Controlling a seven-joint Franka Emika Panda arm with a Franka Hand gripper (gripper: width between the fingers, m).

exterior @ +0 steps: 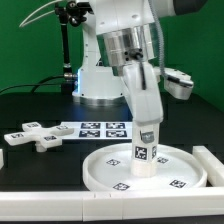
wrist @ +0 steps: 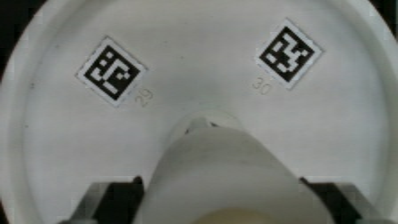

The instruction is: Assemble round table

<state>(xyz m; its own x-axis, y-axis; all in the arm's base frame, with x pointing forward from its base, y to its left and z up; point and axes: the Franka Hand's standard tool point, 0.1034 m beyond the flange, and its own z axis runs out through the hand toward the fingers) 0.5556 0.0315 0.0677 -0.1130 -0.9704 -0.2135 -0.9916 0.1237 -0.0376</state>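
The white rimmed disc top [exterior: 110,166] lies flat on the black table at the front, with square markers on its face. My gripper [exterior: 148,133] is shut on the short cylindrical leg [exterior: 146,158] and holds it upright at the disc's middle, its lower end at or on the disc. In the wrist view the leg [wrist: 221,165] runs away from the camera between my two dark fingertips [wrist: 118,198], down to the centre of the disc [wrist: 196,60], which fills the view with two markers. The cross-shaped foot [exterior: 33,134] lies on the table at the exterior view's left.
The marker board [exterior: 98,130] lies flat behind the disc. A long white bar [exterior: 213,166] stands at the disc's right side and another [exterior: 60,208] along the front edge. The arm's base [exterior: 100,80] stands at the back.
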